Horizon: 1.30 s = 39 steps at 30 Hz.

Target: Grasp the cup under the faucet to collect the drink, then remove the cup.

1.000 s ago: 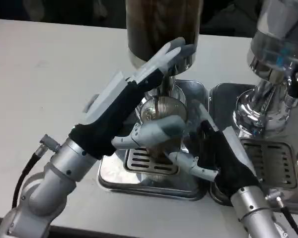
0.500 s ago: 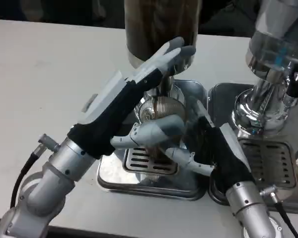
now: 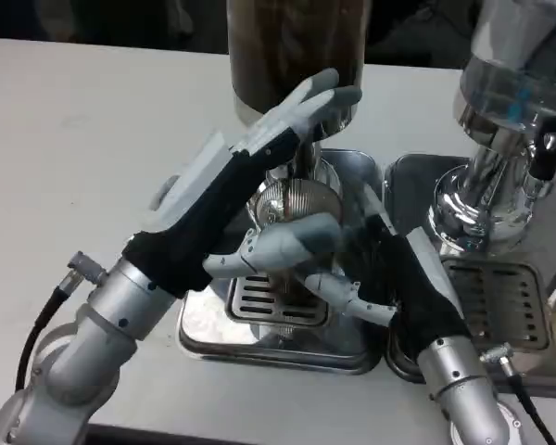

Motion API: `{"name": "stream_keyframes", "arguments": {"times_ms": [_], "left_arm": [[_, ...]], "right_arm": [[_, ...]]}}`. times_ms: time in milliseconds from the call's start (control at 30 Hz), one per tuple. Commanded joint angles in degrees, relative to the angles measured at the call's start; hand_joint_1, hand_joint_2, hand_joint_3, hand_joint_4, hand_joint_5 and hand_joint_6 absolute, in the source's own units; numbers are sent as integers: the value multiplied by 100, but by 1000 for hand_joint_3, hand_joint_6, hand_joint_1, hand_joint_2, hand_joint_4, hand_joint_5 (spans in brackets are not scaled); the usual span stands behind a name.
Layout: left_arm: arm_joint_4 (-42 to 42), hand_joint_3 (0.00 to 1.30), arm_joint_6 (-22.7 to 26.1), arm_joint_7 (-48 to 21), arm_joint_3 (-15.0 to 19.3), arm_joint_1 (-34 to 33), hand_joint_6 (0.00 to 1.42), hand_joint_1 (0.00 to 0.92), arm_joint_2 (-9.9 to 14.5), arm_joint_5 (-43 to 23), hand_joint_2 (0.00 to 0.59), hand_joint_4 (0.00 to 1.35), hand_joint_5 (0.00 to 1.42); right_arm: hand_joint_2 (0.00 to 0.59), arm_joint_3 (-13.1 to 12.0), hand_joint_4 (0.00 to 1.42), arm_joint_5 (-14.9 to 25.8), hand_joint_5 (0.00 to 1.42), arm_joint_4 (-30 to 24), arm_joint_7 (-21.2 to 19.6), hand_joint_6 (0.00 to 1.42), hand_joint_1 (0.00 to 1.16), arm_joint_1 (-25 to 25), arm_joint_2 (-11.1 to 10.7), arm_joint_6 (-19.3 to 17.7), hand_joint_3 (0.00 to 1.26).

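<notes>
Standing on the drip tray [image 3: 352, 345] under the faucet [image 3: 304, 159], cup [image 3: 296, 206] ribbed and shiny, contents not discernible. Above it, dark tank [image 3: 295, 46] of brown drink. Left hand [image 3: 250, 199] stretched up over the cup, fingers [image 3: 324, 93] extended toward the tank, thumb curled beside the cup. Right hand [image 3: 403, 287] open beside the cup's right side, not yet holding it. All on white counter [image 3: 83, 139].
</notes>
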Motion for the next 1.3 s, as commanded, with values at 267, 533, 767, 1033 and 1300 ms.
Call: {"name": "stream_keyframes", "arguments": {"times_ms": [267, 533, 767, 1033, 1300], "left_arm": [[-132, 125, 25, -49, -67, 135, 20, 0, 21, 203, 122, 0, 129], [-178, 125, 73, -16, -6, 127, 0, 0, 35, 234, 121, 0, 126], [-274, 116, 132, -3, 89, 186, 0, 0, 63, 226, 122, 0, 73], [-309, 115, 173, -2, 119, 212, 0, 0, 55, 262, 123, 0, 70], [-1073, 60, -183, 851, 685, 540, 0, 0, 48, 923, 132, 0, 0]], "right_arm": [[208, 87, 0, -132, 0, -737, 60, 0, 665, 353, 1, 20, 0], [213, 147, 0, -115, 0, -738, 204, 0, 661, 397, 55, 73, 0], [215, 112, 0, -74, 0, -566, 255, 0, 655, 226, 116, 218, 0], [210, 105, 0, -36, 0, -469, 292, 0, 661, 62, 220, 355, 0], [209, 83, 0, -92, 0, -515, 159, 0, 664, 144, 244, 400, 0]]}}
